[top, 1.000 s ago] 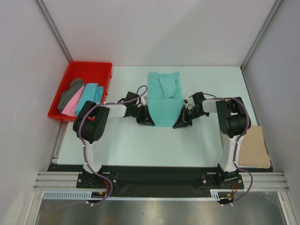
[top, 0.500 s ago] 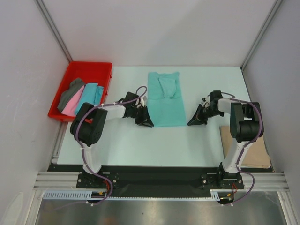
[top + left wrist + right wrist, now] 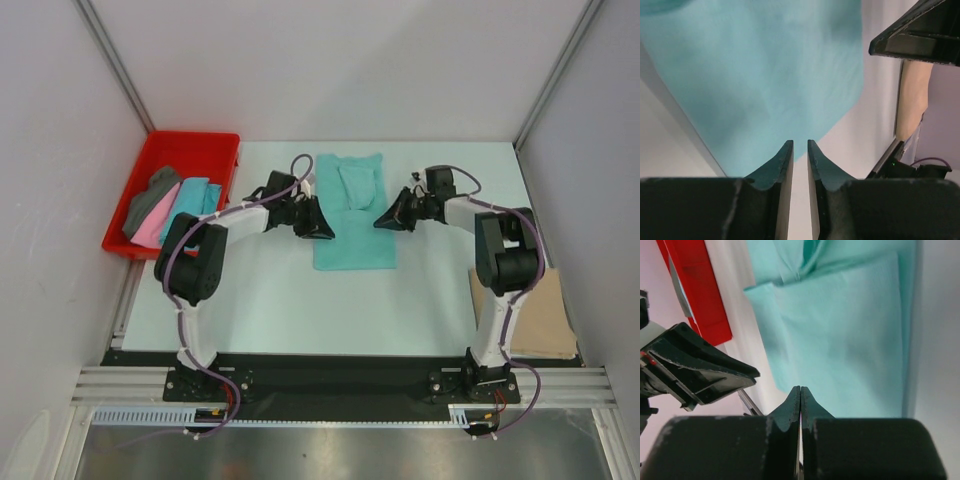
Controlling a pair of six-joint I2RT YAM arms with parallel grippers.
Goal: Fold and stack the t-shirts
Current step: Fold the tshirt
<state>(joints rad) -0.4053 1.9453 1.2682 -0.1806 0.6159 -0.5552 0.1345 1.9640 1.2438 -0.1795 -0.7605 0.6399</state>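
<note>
Mint green t-shirt (image 3: 353,210) flat on table (image 3: 280,310), long axis running away from the arms (no readable writing), left end effector (image 3: 318,226) slightly parted, right end effector (image 3: 385,219) clenched empty, both at its side edges.

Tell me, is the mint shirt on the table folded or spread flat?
Partly folded. The mint shirt lies as a narrow strip with no sleeves sticking out, and the right wrist view shows overlapping layers with fold edges.

the pale table (image 3: 270,310) is carrying a mint green t-shirt (image 3: 352,212), which is lying flat and folded narrow at the centre of the frame. a red tray (image 3: 190,150) is sitting at its upper left edge. a tan t-shirt (image 3: 545,312) is lying at the lower right, just beside the right wall.
</note>
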